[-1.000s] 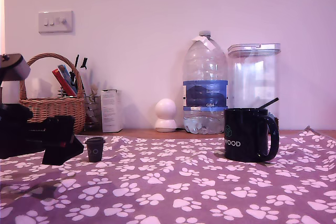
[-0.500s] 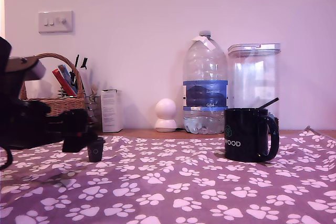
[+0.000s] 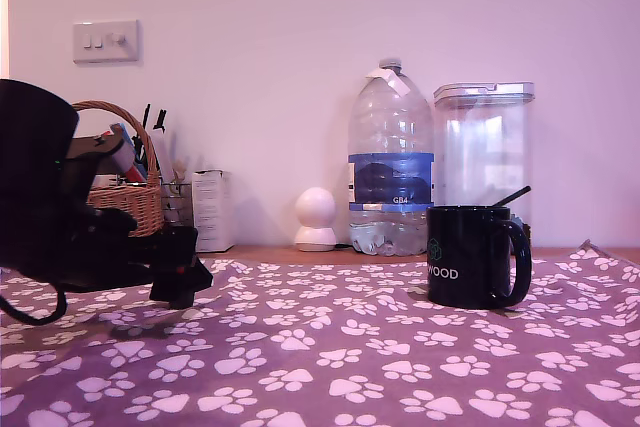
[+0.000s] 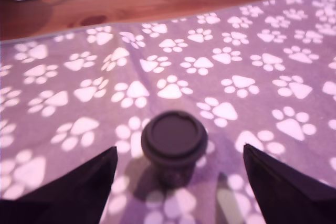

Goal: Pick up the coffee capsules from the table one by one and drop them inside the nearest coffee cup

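I am holding my gripper [image 4: 177,184] wide open, the jaws standing on either side of the coffee capsule [image 4: 174,141] with clear gaps, gripping nothing yet. The capsule is standing upright on the paw-print cloth of the table [image 4: 68,17], rim up, so a sideways squeeze should suit it. In the exterior view my gripper [image 3: 180,269] is hiding the capsule at that view's left. The coffee cup [image 3: 476,257] is waiting well apart, toward the exterior view's right.
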`<state>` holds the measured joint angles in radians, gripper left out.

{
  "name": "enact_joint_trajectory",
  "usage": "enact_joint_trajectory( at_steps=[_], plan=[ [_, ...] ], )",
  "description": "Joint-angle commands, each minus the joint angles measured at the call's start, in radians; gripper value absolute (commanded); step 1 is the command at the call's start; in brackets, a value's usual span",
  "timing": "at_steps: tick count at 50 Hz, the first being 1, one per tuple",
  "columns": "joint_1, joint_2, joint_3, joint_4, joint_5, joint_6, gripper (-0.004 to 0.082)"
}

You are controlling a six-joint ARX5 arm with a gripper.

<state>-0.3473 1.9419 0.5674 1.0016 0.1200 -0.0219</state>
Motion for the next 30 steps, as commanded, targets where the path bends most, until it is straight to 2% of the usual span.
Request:
enact_joint_trajectory(
  at_steps=[1,9,12,17,24,27,30],
  plan=[
    [0.008,0.016,0.010,-0.024,0.020,0.008,0.0694],
    [0.016,0.016,0.028,-0.066,0.023,0.015,0.0687],
    [0.018,0.016,0.033,-0.082,0.029,0.020,0.0660],
    [0.018,0.016,0.041,-0.099,0.034,0.032,0.0522],
    [0.018,0.016,0.050,-0.114,0.038,0.034,0.0219],
    [0.018,0.016,0.052,-0.113,0.038,0.034,0.0148],
    [0.018,0.016,0.053,-0.112,0.038,0.041,0.0126]
  ],
)
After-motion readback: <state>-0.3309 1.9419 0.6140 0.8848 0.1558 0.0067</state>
